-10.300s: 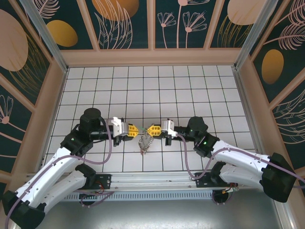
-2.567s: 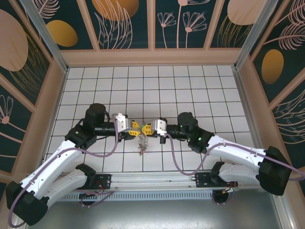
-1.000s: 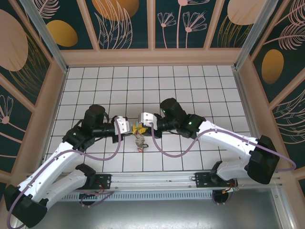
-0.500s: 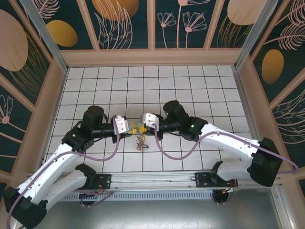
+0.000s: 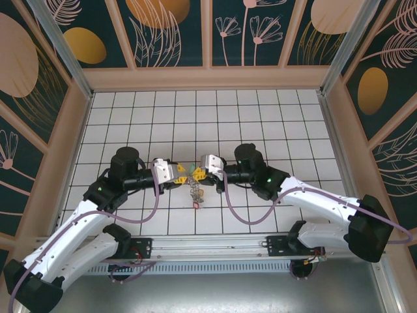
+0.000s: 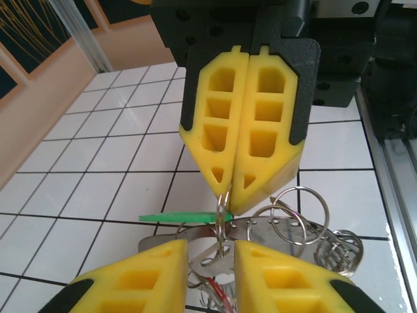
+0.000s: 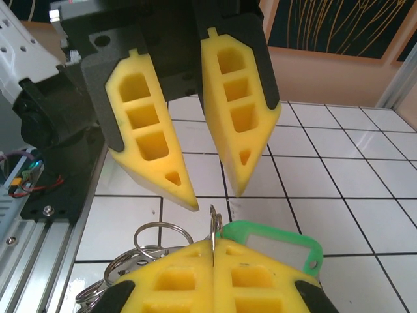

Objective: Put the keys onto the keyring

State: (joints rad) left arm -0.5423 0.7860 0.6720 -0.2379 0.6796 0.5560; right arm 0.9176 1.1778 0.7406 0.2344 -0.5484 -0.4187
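Above the white tiled floor (image 5: 260, 117) the right gripper (image 5: 199, 175) pinches the thin keyring (image 6: 222, 210), the keys (image 5: 196, 193) hang under it, the left gripper (image 5: 180, 177) has its fingers apart, and the job looks only half done.

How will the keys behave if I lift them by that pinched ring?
Likely floppy: the keys hang in a loose cluster from the right gripper, so they'd swing. The thin ring, pinched edge-on, may twist or slip. Probably light, being small.

Right pincer (image 7: 214, 253) clamped (left (image 7: 213, 197) seemingly parted)
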